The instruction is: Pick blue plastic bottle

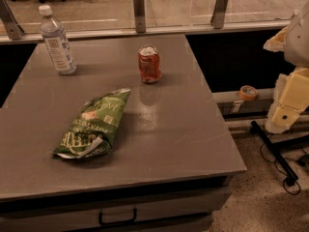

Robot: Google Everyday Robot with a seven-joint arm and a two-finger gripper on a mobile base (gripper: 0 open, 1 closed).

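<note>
The blue plastic bottle [56,40] stands upright at the far left corner of the grey table [178,129]. It is clear and bluish, with a white cap and a white label with dark print. My arm and gripper [284,111] hang at the right edge of the view, beyond the table's right side and far from the bottle. Nothing is in the gripper.
A dented red soda can [149,64] stands at the far middle of the table. A green chip bag [91,124] lies front left. A glass railing with metal posts [139,4] runs behind the table. A roll of tape [248,92] and cables [285,170] lie to the right.
</note>
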